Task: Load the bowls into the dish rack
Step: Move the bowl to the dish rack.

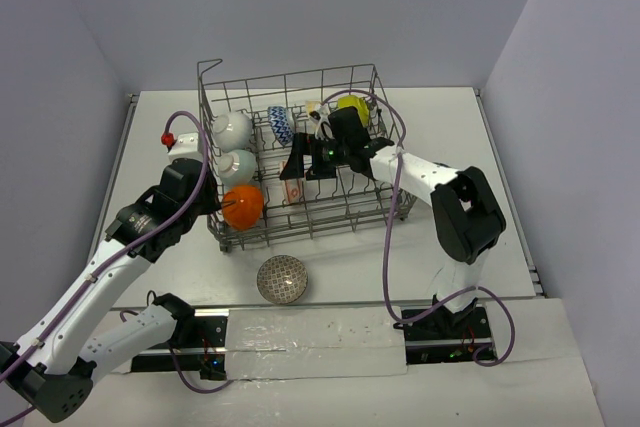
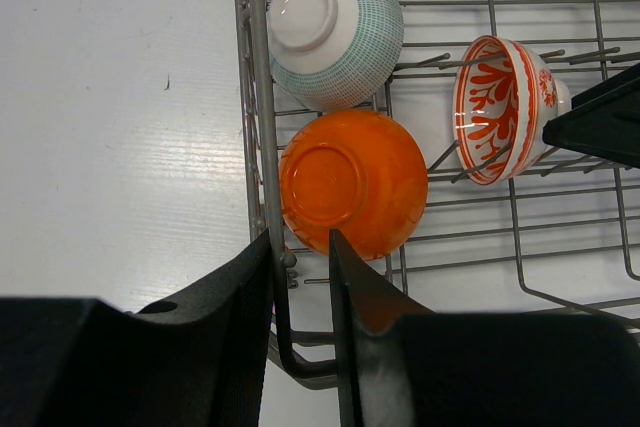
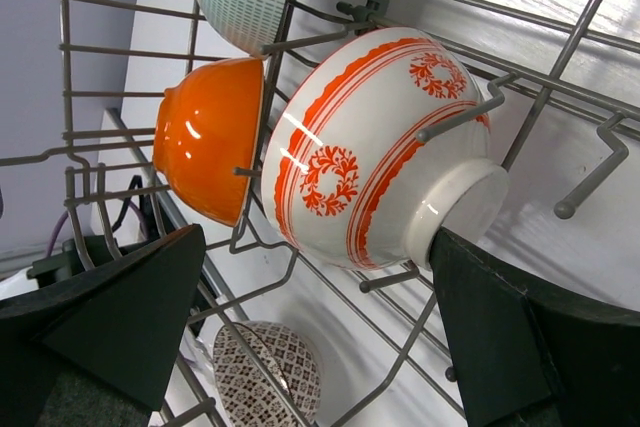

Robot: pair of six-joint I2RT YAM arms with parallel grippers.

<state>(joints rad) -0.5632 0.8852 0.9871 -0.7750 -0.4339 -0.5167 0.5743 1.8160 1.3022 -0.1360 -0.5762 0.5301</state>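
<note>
The white counter (image 1: 400,257) carries the grey wire dish rack (image 1: 300,87), which sits toward the far side, its raised loop at the far-left corner.

My right claw (image 3: 320,237) reaches down inside the rack with its fingers spread as wide as they go, one on each side of the red-and-white bowl (image 3: 370,147). That bowl stands on edge among the tines and the claw has no grip on it.

My left claw (image 2: 298,247) hangs at the rack's near-left corner, parted only a little. The rack's edge wire runs up between the two fingers, with room to spare; the claw holds nothing.

Just inside that corner the orange bowl (image 2: 350,182) lies tipped, foot toward the left wrist camera. The white bowl with a fine green grid (image 2: 335,32) lies just beyond it. A plain white bowl (image 1: 232,129) sits further back along the left side.

Along the far row sit a blue-patterned bowl (image 1: 281,125) and a lime bowl (image 1: 352,105).

One dark patterned bowl (image 1: 282,279) stands on the counter, just in front of the rack.
</note>
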